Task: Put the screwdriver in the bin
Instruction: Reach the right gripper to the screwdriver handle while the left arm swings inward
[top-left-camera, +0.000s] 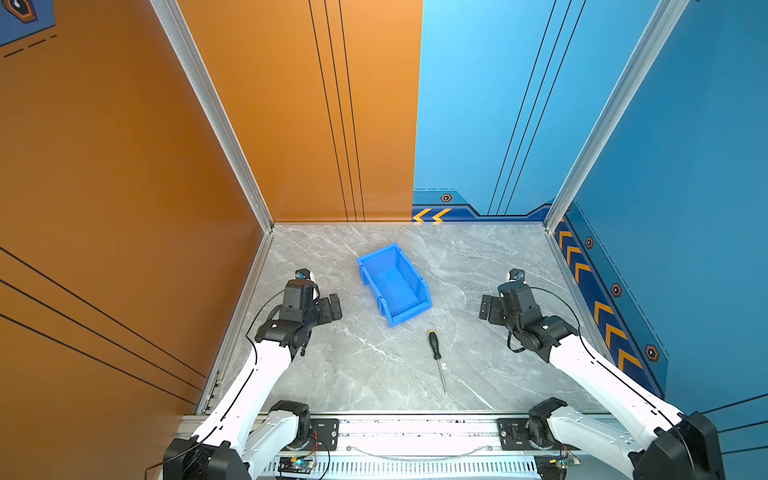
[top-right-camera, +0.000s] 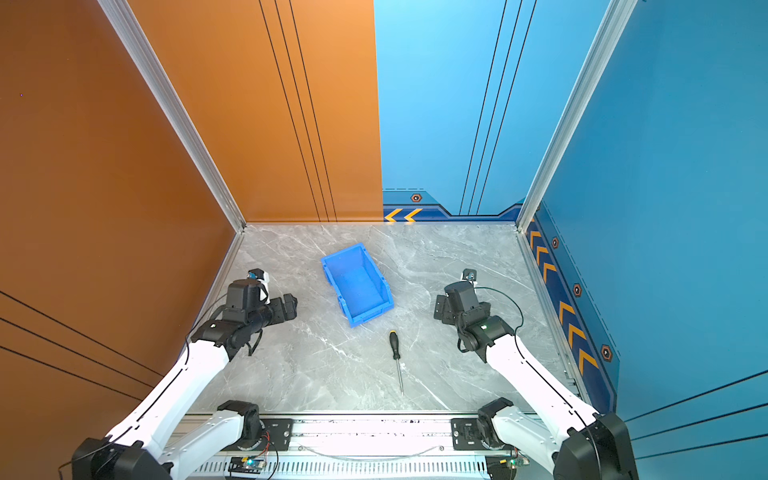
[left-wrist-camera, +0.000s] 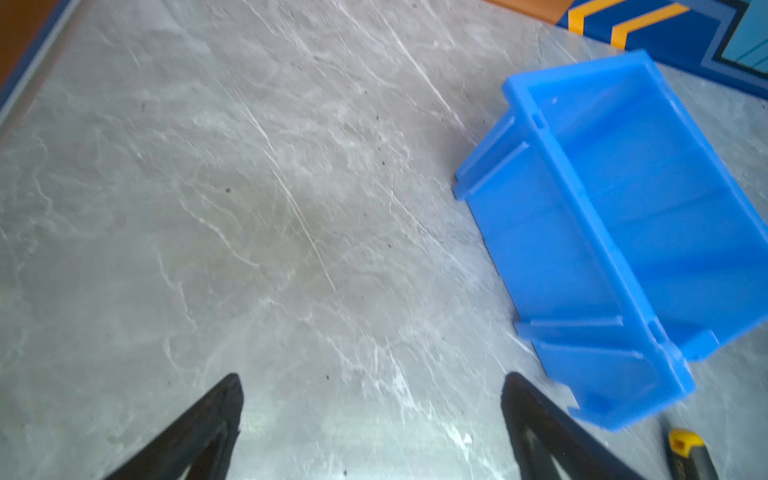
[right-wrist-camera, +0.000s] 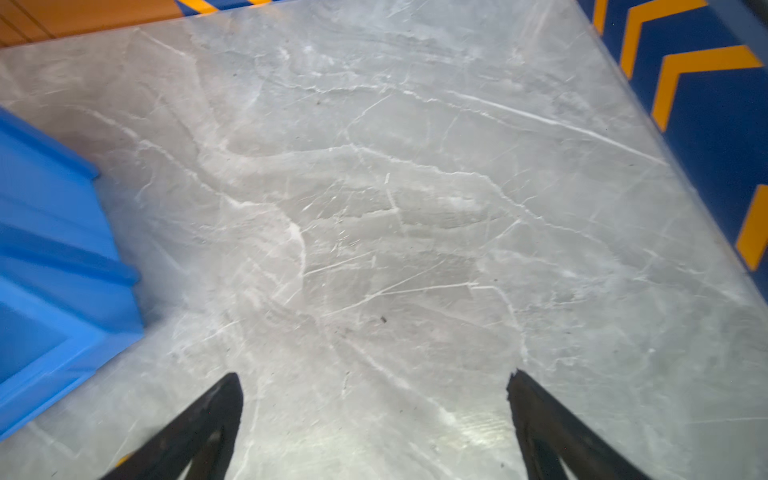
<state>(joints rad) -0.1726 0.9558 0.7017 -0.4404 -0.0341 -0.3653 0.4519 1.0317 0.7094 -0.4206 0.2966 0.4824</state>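
The blue bin stands empty mid-table, turned at an angle, its low sloped wall toward the front. Just in front of it, apart from it, lies the screwdriver, yellow cap toward the bin and thin shaft pointing at the front edge. My left gripper hovers open and empty left of the bin; the screwdriver's yellow cap shows at that view's edge. My right gripper is open and empty right of the bin.
Grey marble tabletop enclosed by an orange wall on the left and blue walls with chevron stripes behind and right. An aluminium rail with both arm bases runs along the front edge.
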